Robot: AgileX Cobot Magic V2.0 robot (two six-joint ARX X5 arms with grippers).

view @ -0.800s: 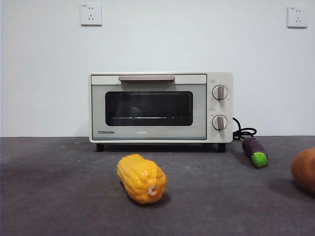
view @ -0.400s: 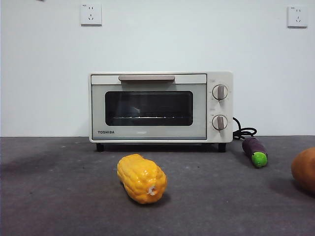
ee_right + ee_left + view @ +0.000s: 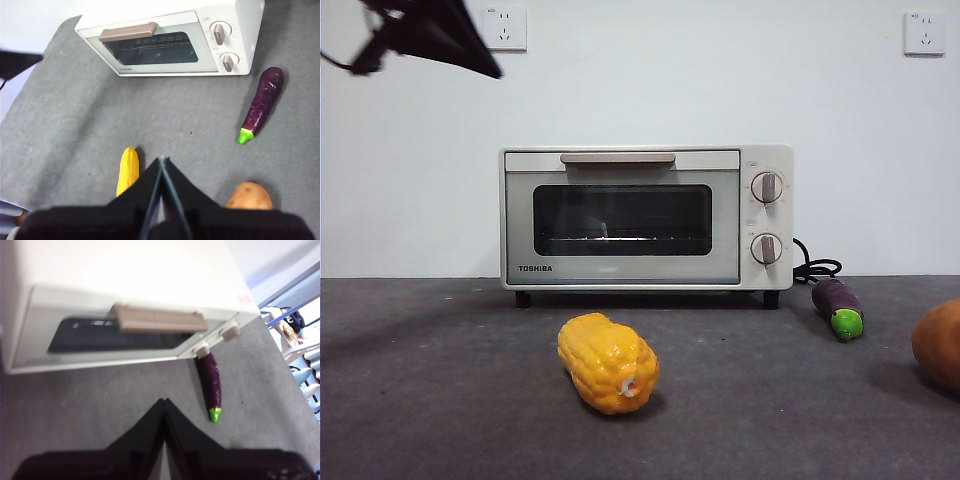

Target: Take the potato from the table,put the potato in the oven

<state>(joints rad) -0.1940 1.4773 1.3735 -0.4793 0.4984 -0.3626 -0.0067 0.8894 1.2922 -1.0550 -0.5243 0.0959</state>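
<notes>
The potato lies on the table at the far right, cut off by the picture's edge; in the right wrist view the potato sits just beside my right gripper, which is shut and empty above the table. The cream oven stands at the back with its glass door closed. High at the left, my left gripper hangs up in the air. In its own view the left gripper is shut and empty, hovering in front of the oven and its handle.
A yellow corn cob lies in front of the oven in the middle of the table. A purple eggplant with a green tip rests to the oven's right, near the black cord. Behind everything is a white wall.
A black arm tip has come into the front view at the top left. The potato, corn, eggplant and oven have not moved.
</notes>
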